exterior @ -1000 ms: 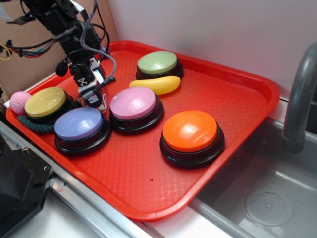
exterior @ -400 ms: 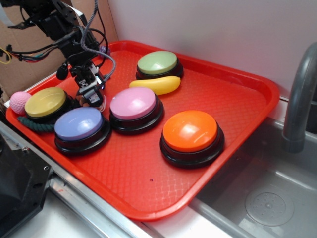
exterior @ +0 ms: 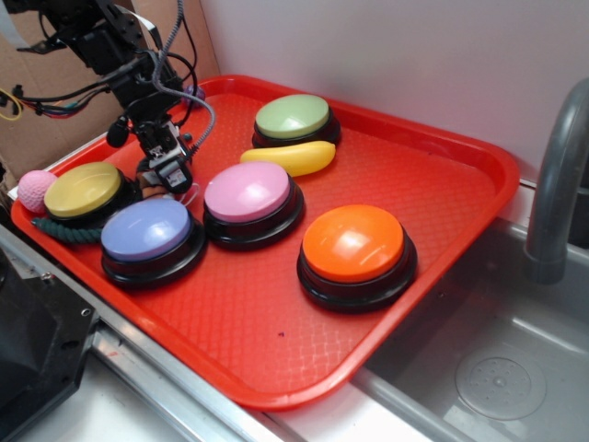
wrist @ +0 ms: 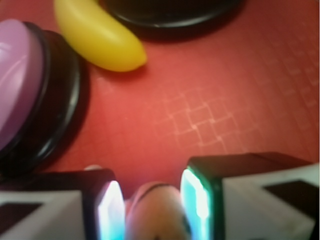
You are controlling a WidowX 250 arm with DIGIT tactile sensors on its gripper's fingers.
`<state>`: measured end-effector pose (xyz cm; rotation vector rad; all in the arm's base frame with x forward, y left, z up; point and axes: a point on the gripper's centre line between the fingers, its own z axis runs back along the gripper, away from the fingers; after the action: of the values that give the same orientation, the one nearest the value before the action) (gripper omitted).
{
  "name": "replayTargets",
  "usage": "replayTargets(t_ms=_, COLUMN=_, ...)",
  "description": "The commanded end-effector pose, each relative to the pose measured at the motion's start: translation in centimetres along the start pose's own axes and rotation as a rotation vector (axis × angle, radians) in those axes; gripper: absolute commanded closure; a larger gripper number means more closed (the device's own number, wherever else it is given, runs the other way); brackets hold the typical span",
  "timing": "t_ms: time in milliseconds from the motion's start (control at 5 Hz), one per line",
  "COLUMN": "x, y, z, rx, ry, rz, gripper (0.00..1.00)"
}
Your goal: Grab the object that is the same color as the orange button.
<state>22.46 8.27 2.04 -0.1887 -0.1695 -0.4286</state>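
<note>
The object, a small plush tiger [wrist: 152, 212], shows in the wrist view as a blurred orange-pink lump with a dark stripe. It fills the gap between my two fingers, whose pads [wrist: 192, 200] press on both of its sides. My gripper [exterior: 168, 180] is low over the red tray [exterior: 442, 184], between the yellow button [exterior: 85, 189] and the pink button [exterior: 248, 191]. From the exterior view the arm hides the tiger almost wholly. The orange button [exterior: 353, 241] stands apart at the tray's front right.
A yellow banana [exterior: 293, 157] lies by the green button [exterior: 292, 117]. Just in front of the gripper stands a blue-purple button [exterior: 147, 230]. A pink ball [exterior: 37, 189] and dark green rope [exterior: 64, 230] sit at the tray's left edge. A sink [exterior: 497, 368] and faucet [exterior: 557, 184] are right.
The gripper has shifted slightly left and turned a little between the yellow and pink buttons. The pale bit of the toy beside its fingers shows less now.
</note>
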Motion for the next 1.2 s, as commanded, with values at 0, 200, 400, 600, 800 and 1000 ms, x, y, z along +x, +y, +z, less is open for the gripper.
replayTargets(t_ms=0, x=1.3, y=0.2, z=1.9, rx=0.098, ry=0.012, rz=0.090, gripper=1.00)
replayTargets(t_ms=200, x=2.3, y=-0.6, z=5.1, rx=0.139, ry=0.007, rz=0.228, gripper=1.00)
replayTargets(t_ms=400, x=3.2, y=-1.5, z=7.7, rx=0.199, ry=0.072, rz=0.330, gripper=1.00)
replayTargets(t_ms=600, x=4.5, y=-2.6, z=11.0, rx=0.223, ry=0.078, rz=0.386, gripper=1.00)
replayTargets(t_ms=800, x=6.6, y=-4.3, z=14.8, rx=0.267, ry=0.050, rz=0.446, gripper=1.00)
replayTargets(t_ms=1000, x=7.8, y=-5.8, z=17.0, rx=0.326, ry=0.038, rz=0.458, gripper=1.00)
